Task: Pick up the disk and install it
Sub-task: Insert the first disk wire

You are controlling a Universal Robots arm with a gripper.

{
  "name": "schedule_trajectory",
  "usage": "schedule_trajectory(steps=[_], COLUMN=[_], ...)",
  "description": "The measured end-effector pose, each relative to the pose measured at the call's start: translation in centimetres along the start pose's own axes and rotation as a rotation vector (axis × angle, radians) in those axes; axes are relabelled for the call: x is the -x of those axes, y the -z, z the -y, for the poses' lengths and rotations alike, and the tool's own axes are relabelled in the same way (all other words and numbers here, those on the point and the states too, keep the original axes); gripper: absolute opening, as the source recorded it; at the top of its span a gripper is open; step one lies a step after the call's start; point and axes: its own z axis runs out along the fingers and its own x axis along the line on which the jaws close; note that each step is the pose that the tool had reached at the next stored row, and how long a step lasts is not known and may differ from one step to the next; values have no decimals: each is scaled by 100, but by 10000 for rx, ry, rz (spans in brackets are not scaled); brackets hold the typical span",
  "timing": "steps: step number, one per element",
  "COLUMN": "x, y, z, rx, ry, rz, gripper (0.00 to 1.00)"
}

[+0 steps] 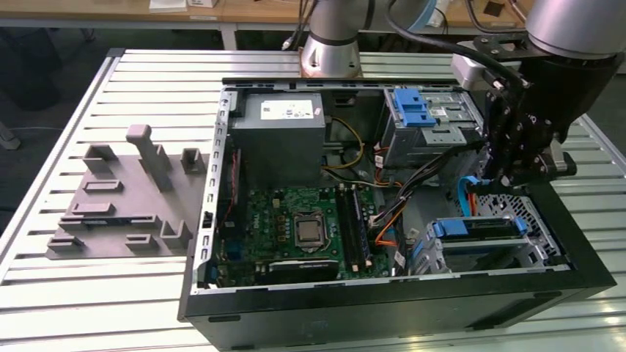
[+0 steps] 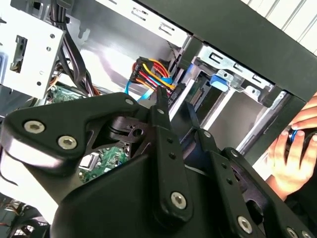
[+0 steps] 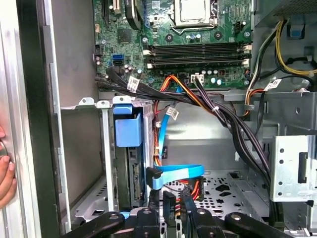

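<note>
Fingers (image 3: 157,201) black, slim, close together with narrow gap, nothing gripped; gripper (image 1: 515,176) hangs inside open computer case (image 1: 391,308), over perforated floor beside drive cage (image 1: 489,242). Disk (image 3: 130,163) seated upright in cage: blue plastic carrier tab at end, dark edge and connector visible, label face hidden. In exterior view, disk shows as blue-framed unit in cage. Blue flat cable (image 3: 176,174) just beside fingertips. Person's hand (image 2: 292,153) is beyond case edge. Case sits on slatted surface (image 1: 98,293).
</note>
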Motion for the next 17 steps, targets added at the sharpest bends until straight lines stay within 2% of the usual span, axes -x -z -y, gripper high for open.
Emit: schedule_trajectory(steps=[6,7,9,12,14,17], x=[12,12,13,14,13,11], y=[-18,-18,-21,-23,-24,-25], z=[1,7,25,47,47,48], rx=[3,16,87,242,244,247], ry=[0,1,6,20,18,19], rz=[-3,-5,-5,-10,-11,-11], gripper=[29,22,22,22,22,16])
